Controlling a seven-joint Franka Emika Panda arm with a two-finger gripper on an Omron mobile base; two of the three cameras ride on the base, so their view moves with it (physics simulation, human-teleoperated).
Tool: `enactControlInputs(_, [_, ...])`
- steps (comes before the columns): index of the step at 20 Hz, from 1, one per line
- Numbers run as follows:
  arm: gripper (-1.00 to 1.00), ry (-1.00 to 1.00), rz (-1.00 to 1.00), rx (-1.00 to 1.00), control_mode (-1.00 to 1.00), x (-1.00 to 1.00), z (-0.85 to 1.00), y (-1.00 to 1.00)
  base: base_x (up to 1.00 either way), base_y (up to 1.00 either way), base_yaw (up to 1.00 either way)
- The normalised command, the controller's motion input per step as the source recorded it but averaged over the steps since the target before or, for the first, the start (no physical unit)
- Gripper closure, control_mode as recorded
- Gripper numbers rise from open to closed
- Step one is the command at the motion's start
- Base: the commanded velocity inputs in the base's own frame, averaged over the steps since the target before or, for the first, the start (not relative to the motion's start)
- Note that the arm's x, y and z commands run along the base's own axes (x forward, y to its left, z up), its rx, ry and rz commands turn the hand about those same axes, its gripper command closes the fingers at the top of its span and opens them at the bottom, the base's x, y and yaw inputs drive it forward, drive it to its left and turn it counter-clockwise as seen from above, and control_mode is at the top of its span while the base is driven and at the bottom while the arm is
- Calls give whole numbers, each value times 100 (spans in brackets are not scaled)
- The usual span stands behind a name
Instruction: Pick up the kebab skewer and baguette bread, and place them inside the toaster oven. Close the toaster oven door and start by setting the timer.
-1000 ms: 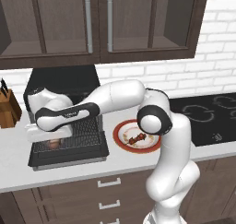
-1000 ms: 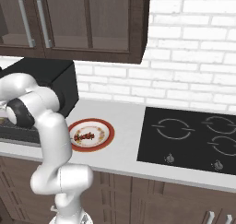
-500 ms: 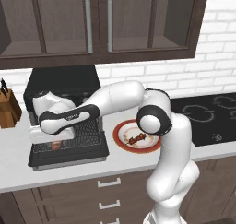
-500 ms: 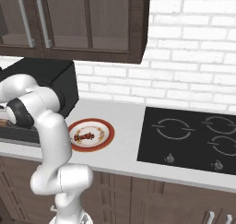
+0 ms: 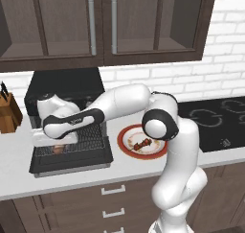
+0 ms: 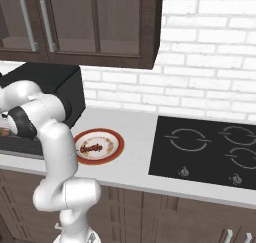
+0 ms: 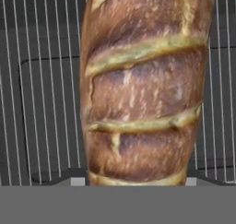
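The bread (image 7: 145,89) fills the space straight ahead of the jaws in the hand view, its brown crust with pale slashes running up from between them, and the wire rack (image 7: 41,103) lies right behind it on both sides. From the left base view a bit of the loaf (image 5: 58,149) peeks out just under the gripper (image 5: 53,142), low over the rack of the toaster oven (image 5: 67,90). The jaws stand partly open, about the loaf's width apart, and seem to have hold of it; the finger tips themselves are hidden, so whether the bread already rests on the rack I cannot tell.

Below and in front of the jaws, the oven door (image 5: 72,160) hangs dropped open and flat, as wide as the black box behind it.

Well off to the side of the gripper, past the door's edge, the skewer (image 5: 143,144) lies on a red-rimmed plate (image 5: 125,142) on the white counter (image 5: 95,177); in the right base view the skewer (image 6: 92,148) lies across the plate's middle.

Farther out on that same side is a black cooktop (image 6: 210,149). On the opposite side of the oven stands a wooden knife block (image 5: 8,114). Dark wood cabinets (image 5: 100,23) hang above, against a white brick wall (image 6: 210,62).
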Motion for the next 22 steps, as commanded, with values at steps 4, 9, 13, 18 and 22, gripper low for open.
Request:
enactControlInputs(4, [100, 0, 0, 2, -100, 0, -14, 0, 0, 0, 0])
enactControlInputs(9, [-100, -4, 0, 1, -100, 0, -1, 0, 0, 0, 0])
enactControlInputs(13, [-100, -6, 0, 0, -100, -1, 0, -1, 0, 0, 0])
enactControlInputs(18, [-100, -9, 2, 0, -100, -4, 9, -6, 0, 0, 0])
enactControlInputs(22, [-100, -15, 7, 0, -100, -28, 52, -3, 0, 0, 0])
